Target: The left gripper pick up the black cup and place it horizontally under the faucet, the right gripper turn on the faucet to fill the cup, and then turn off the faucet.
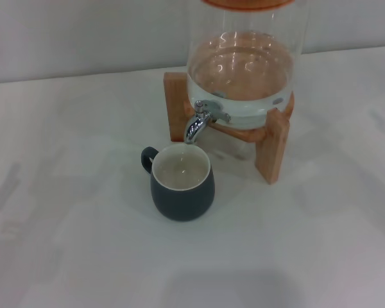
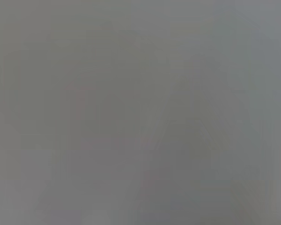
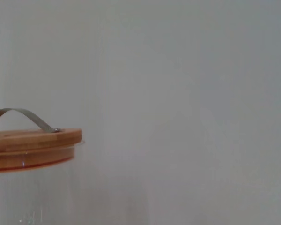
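Black cup (image 1: 182, 183) — upright on the white table (image 1: 70, 192), cream inside showing, loop handle toward the robot's left, directly below the spout of the faucet (image 1: 202, 120). Faucet — chrome, projecting from a clear glass dispenser (image 1: 244, 64) holding water, on a wooden stand (image 1: 273, 147). Wooden lid (image 3: 33, 147) with metal strap handle (image 3: 21, 117). Neither gripper in view; finger state cannot be told.

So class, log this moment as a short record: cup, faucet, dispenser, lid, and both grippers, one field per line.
cup: black cup upright on the white table, handle toward the robot's left
faucet: faucet spout just above the cup's rim; no stream visible
dispenser: glass dispenser part full, on a wooden stand
lid: wooden lid with metal handle
grippers: neither in view
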You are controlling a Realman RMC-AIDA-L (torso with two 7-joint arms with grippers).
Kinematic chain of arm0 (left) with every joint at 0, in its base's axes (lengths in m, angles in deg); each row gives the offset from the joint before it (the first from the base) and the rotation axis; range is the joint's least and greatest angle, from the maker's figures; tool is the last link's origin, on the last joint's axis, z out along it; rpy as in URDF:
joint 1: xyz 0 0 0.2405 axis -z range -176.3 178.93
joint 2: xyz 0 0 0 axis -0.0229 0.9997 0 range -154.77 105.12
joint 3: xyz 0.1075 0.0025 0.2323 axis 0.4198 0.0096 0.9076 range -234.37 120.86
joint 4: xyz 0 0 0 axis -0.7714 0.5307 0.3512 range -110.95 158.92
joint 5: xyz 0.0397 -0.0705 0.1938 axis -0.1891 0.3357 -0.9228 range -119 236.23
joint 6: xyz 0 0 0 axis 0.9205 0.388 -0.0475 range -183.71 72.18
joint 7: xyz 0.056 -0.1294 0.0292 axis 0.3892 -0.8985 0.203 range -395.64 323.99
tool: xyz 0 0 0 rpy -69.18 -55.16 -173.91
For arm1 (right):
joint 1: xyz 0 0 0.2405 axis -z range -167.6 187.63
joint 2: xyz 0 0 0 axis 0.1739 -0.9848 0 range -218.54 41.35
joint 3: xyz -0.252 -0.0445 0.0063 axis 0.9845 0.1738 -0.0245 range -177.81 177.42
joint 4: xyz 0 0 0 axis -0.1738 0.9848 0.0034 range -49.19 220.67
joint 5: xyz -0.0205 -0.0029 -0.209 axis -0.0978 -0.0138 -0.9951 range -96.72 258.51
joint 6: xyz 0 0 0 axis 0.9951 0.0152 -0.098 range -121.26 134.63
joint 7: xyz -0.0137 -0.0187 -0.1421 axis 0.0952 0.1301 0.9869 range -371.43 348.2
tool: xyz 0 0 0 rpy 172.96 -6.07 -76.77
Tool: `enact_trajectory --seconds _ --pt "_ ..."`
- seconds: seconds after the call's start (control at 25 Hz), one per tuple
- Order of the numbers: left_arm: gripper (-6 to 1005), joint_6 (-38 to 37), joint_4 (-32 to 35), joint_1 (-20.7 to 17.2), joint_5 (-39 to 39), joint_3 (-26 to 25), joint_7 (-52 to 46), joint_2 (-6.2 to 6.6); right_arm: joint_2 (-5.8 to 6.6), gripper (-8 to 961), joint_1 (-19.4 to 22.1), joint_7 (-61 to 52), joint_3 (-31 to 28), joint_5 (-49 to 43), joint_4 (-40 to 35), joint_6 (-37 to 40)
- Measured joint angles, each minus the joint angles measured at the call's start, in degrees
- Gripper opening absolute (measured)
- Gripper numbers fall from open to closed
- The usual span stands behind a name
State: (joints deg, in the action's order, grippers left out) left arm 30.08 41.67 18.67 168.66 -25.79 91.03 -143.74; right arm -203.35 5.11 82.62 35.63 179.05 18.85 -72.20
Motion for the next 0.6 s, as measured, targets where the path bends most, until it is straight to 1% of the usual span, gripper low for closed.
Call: enact_trajectory --seconds 0.08,0.36,0.6 --pt "888 0.0 0.4 0.0 -0.6 0.0 0.5 0.00 -0.01 749 -0.1 1.1 -0.1 0.0 1.4 0.0" --pt "888 -0.3 0.7 0.5 -1.7 0.1 0.7 -0.09 -0.03 749 -0.1 2.0 -0.2 0.1 1.6 0.0" --pt "888 -0.3 0.7 0.6 -1.9 0.1 0.3 -0.10 -0.08 750 -0.2 5.0 -1.2 0.8 2.9 0.1"
